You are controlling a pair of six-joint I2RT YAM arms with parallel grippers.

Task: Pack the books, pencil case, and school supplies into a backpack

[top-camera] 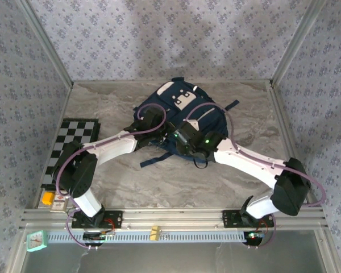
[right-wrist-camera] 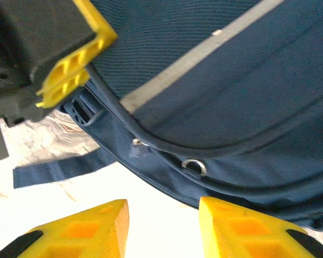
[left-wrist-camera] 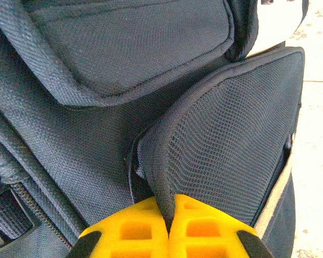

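One backpack [top-camera: 165, 102] lies mid-table, toward the far wall. At far left a checkered mat [top-camera: 74, 139] lies flat by the side wall, with a small orange thing [top-camera: 47, 198] near its front end. The left gripper [left-wrist-camera: 169, 207] is pressed together, pinching the bound edge of the bag's mesh pocket [left-wrist-camera: 231, 134]. Its wrist camera shows that grip close up; from above, the left arm [top-camera: 111, 148] covers it. The right gripper [right-wrist-camera: 164, 215] stands spread with nothing between its fingers, just beside the bag's lower seam, where a metal ring [right-wrist-camera: 194, 167] shows. A loose strap [right-wrist-camera: 54, 169] lies on the table [top-camera: 131, 182] nearby.
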